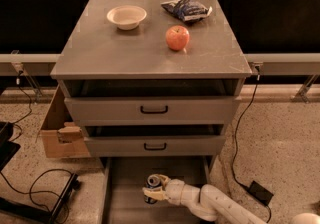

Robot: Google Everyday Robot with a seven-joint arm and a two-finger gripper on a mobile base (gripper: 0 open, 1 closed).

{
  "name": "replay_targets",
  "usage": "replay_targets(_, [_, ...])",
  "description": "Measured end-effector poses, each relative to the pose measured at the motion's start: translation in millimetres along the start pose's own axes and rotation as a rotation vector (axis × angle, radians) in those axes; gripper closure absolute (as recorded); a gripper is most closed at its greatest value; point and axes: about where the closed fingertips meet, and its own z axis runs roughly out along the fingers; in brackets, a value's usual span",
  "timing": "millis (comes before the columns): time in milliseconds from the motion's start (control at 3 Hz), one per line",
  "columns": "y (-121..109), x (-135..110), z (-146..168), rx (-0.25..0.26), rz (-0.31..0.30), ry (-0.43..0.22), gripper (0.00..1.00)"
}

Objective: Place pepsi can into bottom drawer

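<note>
The pepsi can (151, 186) is a small dark-blue can with a silver top. It stands upright in the open bottom drawer (127, 203), a wide shallow grey tray pulled out at the foot of the cabinet. My gripper (156, 190) reaches in from the lower right on a white arm. Its pale fingers (161, 178) are closed around the can, low over the drawer floor. Whether the can rests on the floor cannot be told.
On the cabinet top (100, 53) are a white bowl (126, 16), an apple (177, 37) and a blue-and-white snack bag (186, 9). Two grey drawers with black handles (154, 110) sit above the tray. A cardboard box (59, 133) and black cables (35, 188) lie at left.
</note>
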Motion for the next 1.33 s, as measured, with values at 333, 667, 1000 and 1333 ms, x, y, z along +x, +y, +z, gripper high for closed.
replay_targets(333, [-1, 29, 23, 0.000, -0.062, -0.013, 1.00])
replay_targets(667, [-3, 59, 48, -0.040, -0.124, -0.025, 1.00])
replay_targets(1000, [-13, 83, 72, -0.069, -0.195, -0.019, 1.00])
replay_targets(1333, [-20, 104, 95, -0.076, -0.252, -0.002, 1.00])
